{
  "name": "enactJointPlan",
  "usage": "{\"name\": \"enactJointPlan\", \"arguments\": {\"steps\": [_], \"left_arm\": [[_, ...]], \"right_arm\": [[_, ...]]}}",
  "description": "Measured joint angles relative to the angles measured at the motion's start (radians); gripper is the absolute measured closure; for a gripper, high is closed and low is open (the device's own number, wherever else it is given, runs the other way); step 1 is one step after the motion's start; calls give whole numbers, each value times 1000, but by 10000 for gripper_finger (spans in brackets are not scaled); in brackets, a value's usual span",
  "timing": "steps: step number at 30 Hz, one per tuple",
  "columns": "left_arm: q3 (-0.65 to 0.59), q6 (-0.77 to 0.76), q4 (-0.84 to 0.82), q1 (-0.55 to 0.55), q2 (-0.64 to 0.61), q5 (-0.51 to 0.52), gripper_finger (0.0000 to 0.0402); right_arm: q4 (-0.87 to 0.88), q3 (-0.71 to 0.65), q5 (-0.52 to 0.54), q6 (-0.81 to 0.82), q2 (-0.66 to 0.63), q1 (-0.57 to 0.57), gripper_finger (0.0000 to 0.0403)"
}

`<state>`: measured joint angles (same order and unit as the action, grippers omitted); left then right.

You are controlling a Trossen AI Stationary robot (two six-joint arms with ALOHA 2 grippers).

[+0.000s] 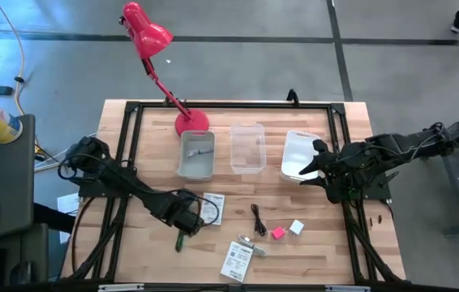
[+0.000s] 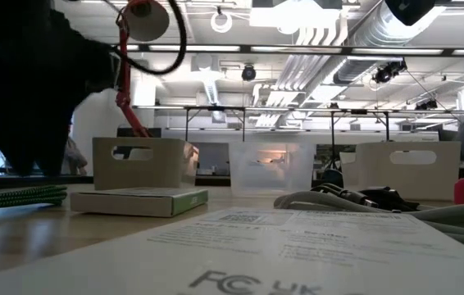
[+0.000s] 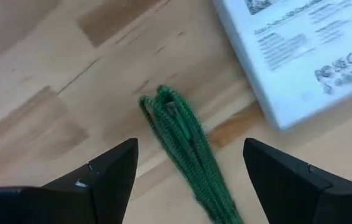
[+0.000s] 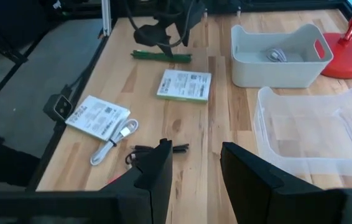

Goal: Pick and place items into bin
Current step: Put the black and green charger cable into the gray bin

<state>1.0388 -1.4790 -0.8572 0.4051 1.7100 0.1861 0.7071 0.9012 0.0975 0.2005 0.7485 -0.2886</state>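
A long green item (image 3: 182, 143), which looks like a bundle of thin strands, lies flat on the wooden table near the front left (image 1: 179, 241). My left gripper (image 3: 191, 180) points down over it, open, with one finger on either side and not touching it. A white printed box (image 1: 213, 207) lies just beside it. My right gripper (image 1: 315, 166) hangs open and empty above the table at the white bin (image 1: 298, 154). A black cable (image 1: 259, 219), a pink cube (image 1: 278, 233), a white cube (image 1: 297, 227) and a white card (image 1: 236, 261) lie at the front middle.
A grey bin (image 1: 196, 154) holding a small grey piece, a clear bin (image 1: 247, 148) and the white bin stand in a row at the table's middle back. A red desk lamp (image 1: 190, 122) stands behind the grey bin. A pale cable piece (image 1: 250, 242) lies by the card.
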Motion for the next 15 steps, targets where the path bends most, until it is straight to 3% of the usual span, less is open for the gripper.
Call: {"name": "enactJointPlan", "arguments": {"steps": [15], "left_arm": [[2, 35, 63, -14, 103, -108, 137]], "right_arm": [[20, 1, 4, 0, -37, 0, 275]]}}
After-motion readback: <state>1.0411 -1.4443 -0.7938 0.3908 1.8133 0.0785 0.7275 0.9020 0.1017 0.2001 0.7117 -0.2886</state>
